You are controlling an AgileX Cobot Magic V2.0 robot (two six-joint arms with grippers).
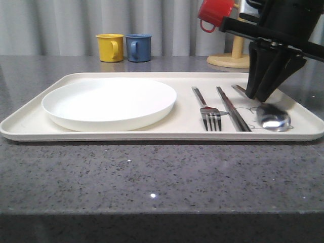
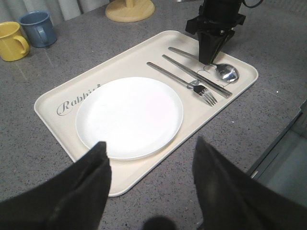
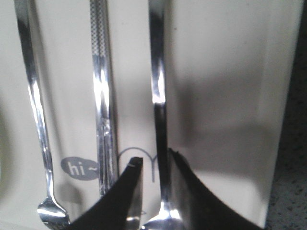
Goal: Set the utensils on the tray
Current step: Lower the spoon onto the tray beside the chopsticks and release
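On the desk [image 1: 152, 172], grey speckled stone, sits the tray [image 1: 126, 134], long side toward the front camera. White plate [image 1: 109, 103] fills its 9 o'clock half. All three utensils lie in the 3 o'clock half, parallel, apart from one another, handles toward 12 o'clock: fork [image 1: 206, 109], then flat stick [image 1: 232, 108], then spoon [image 1: 272, 117] nearest the 3 o'clock rim.

Right gripper [image 1: 259, 95]: front view shows it pointing down over the spoon handle, tips just behind the bowl. Whether the tips touch the metal, cannot tell from this view. Right wrist view resolves more: the two fingers [image 3: 128, 191] stand either side of the spoon [image 3: 159, 110] handle with a narrow gap showing on each side, so the jaws read as slightly parted, straddling, not clamped. The same view shows the grey "hi" bubble [image 3: 79, 168] printed on the tray [image 3: 225, 72], between fork [image 3: 36, 115] and stick [image 3: 100, 105].

Left gripper [image 2: 151, 191]: left wrist view shows it held high off the 6 o'clock side of the tray [image 2: 57, 122], jaws spread wide, nothing between them. This view alone gives the "Rabbit" script [image 2: 76, 99] beside the plate [image 2: 129, 117].

Behind the tray, 12 o'clock: yellow cup [image 1: 110, 47], blue cup [image 1: 138, 47]. At 1 o'clock, wooden stand [image 1: 230, 56] carrying a red cup [image 1: 214, 12].
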